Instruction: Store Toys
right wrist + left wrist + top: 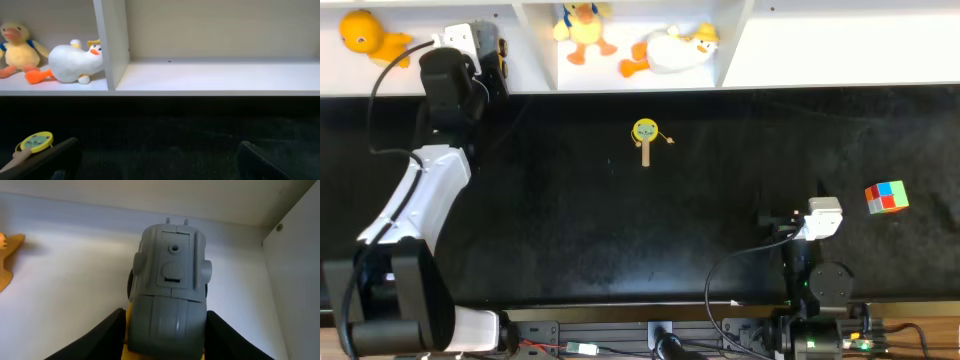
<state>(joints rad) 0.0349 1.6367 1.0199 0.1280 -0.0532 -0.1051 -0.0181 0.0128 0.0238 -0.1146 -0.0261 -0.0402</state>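
Black surface (570,220) runs before a white shelf (540,45) split into compartments. Its leftmost compartment holds an orange-yellow duck (368,35) at the far left and, near the right wall, a grey and yellow toy vehicle (170,270) pinched between the fingers of the left pincer (165,340). The middle compartment holds a yellow duckling plush (585,28) with a white goose plush (670,52) just beside it. On the surface lie a yellow rattle (645,138) near the middle and a coloured cube (886,197) well to the right. Near the front edge, the right pincer (160,165) sits well above the surface, fingers spread wide, holding nothing
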